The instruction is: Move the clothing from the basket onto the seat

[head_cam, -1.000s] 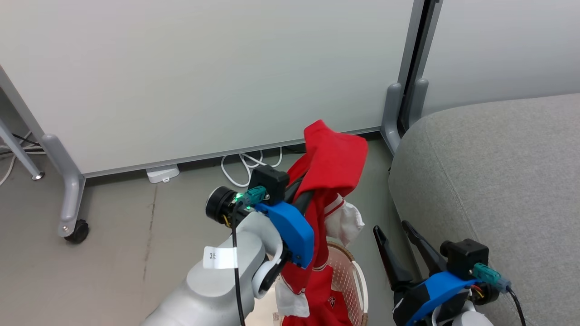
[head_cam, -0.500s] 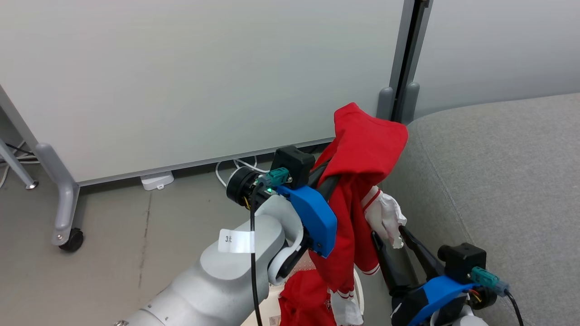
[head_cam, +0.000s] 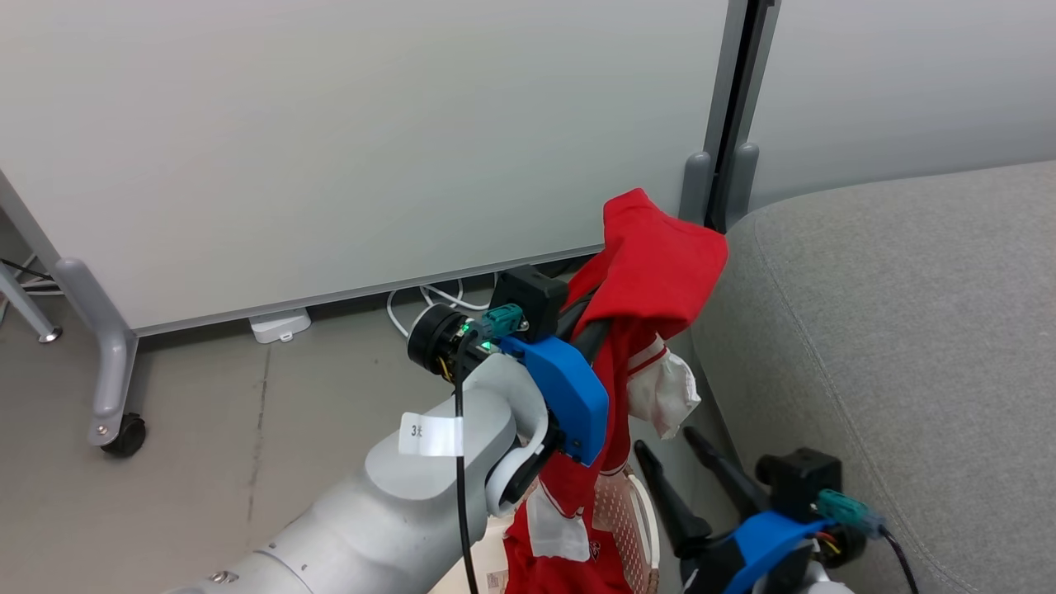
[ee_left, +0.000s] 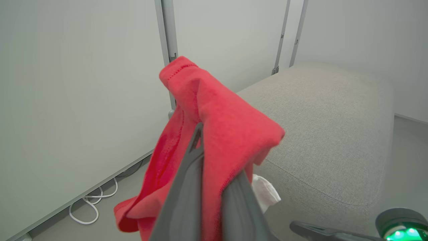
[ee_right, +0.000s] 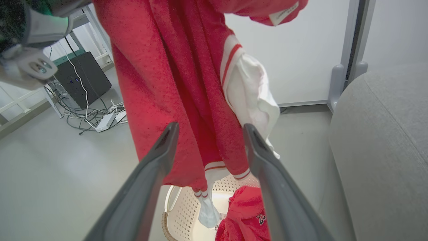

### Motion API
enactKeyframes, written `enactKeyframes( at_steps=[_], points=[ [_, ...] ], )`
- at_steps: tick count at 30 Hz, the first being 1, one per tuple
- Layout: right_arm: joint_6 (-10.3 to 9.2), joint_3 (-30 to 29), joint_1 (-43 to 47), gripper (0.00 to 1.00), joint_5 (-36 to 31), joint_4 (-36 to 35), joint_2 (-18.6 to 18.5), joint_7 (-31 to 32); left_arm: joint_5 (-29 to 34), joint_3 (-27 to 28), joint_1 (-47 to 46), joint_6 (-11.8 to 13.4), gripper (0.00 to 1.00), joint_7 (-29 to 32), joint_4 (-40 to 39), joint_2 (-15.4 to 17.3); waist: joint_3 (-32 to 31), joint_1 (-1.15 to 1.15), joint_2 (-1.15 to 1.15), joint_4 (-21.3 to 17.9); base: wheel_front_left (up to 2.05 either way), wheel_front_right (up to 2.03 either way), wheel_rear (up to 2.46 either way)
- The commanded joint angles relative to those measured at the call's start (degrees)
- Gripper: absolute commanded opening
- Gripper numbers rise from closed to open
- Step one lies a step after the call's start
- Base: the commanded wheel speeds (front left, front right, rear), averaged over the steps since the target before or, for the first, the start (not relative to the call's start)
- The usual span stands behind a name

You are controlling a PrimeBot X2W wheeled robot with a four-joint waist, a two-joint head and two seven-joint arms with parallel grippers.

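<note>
Item 1: red garment (head_cam: 652, 256), lifted, draped over the left gripper (head_cam: 590, 326), whose fingers are clenched on its fabric. Its hem hangs over the basket (ee_right: 180, 207) at 6 o'clock.
Item 2: second garment (ee_right: 245, 211), lying in the basket.
Seat (head_cam: 891, 313): at 3 o'clock, just beside item 1; delivery not yet made.
Right gripper (head_cam: 664, 441): fingers spread, grasping nothing, at 5 o'clock.
Status: early, with the transfer, the release and the second piece all left to do.

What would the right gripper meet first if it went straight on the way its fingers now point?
Most likely the hanging red garment, framed between the right gripper's open fingers in its wrist view. The basket lies lower, beyond it. Depth to the cloth is unclear.
</note>
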Motion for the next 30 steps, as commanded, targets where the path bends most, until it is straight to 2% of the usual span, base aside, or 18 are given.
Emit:
enactKeyframes(
  at_steps=[1, 8, 17, 30],
  points=[
    [0.03, 1.20, -1.03, 1.00, 0.71, -0.33, -0.20, 0.37, -0.31, -0.21, -1.11, 0.15, 0.00, -0.49, 0.27, 0.00, 0.09, 0.00, 0.00, -0.04, 0.00, 0.00, 0.00],
    [0.03, 6.49, -5.31, 1.00, 2.21, 2.00, -0.21, 2.40, -1.74, -1.62, -2.10, 0.56, 0.00, -1.08, 0.36, 0.00, 0.78, 0.00, 0.00, -0.37, 0.00, 0.00, 0.00],
    [0.03, 11.35, -13.61, 1.00, 4.78, 9.66, -0.20, 3.14, -3.03, -3.10, -3.06, 0.58, 0.00, -1.55, -1.02, -0.01, 1.96, 0.00, 0.00, -0.03, 0.00, 0.00, 0.00],
    [0.03, 19.11, -23.15, 1.00, 10.31, 19.79, -0.19, -2.57, -4.12, -4.08, -3.64, 0.65, 0.00, -2.23, -2.74, -0.01, 2.26, 0.00, 0.00, 0.24, 0.00, 0.00, 0.00]
  ],
)
